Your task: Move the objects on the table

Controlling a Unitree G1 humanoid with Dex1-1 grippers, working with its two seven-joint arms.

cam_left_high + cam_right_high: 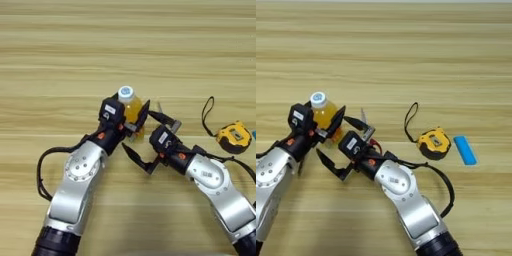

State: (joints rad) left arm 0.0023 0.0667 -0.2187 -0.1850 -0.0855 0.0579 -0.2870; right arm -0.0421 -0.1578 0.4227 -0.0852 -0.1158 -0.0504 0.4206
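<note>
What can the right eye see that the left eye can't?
Only the right eye view shows the whole blue bar beside the tape measure; the left eye view catches just a sliver at its edge. Only the left eye view shows the left arm's black cable loop. Both show the left gripper around the juice bottle and the open right gripper beside it.

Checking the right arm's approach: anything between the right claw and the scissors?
Nothing visible does. The right claw is open right over the scissors, mostly hiding them. Close beside it, the left claw grips the juice bottle. The tape measure lies clear to the right.
</note>
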